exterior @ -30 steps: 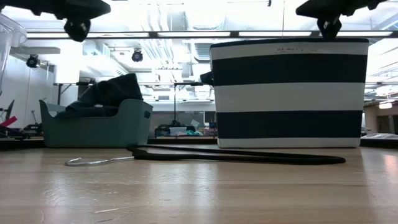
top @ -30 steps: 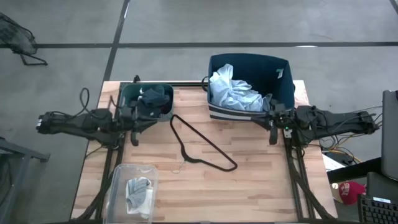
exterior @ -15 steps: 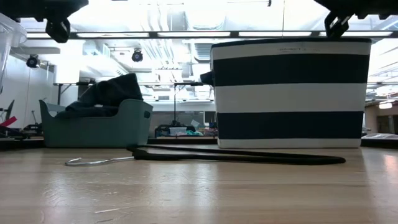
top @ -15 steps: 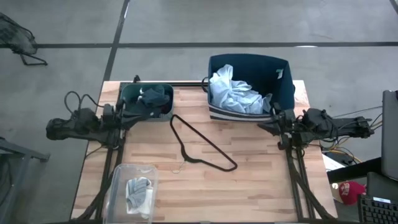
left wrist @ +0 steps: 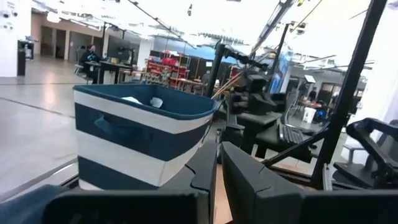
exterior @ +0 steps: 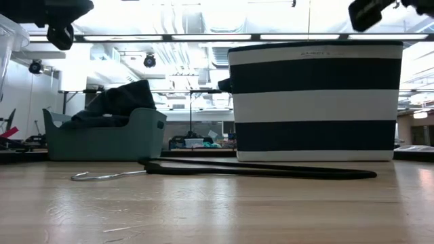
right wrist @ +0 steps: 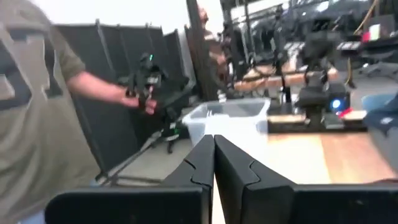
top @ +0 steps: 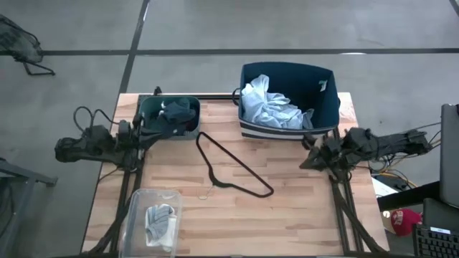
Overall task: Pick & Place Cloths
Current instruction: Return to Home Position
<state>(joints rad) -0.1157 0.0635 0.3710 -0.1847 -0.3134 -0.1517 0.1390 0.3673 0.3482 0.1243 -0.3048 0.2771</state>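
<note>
You've got socks (top: 161, 221) in the clear bin (top: 135, 203), cloths (top: 269, 107) in the teal bin (top: 145, 107) and striped bin (top: 326, 80), only the hanger (top: 231, 170) loose, left gripper (left wrist: 217, 149) and right gripper (right wrist: 214, 140) pinched together, so seemingly done.

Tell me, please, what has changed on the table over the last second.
Both arms drew back outward: the left gripper away from the teal bin, the right gripper away from the striped bin, tilting. Nothing was grasped or released. The hanger, cloths and the socks in the clear bin stayed put.
</note>
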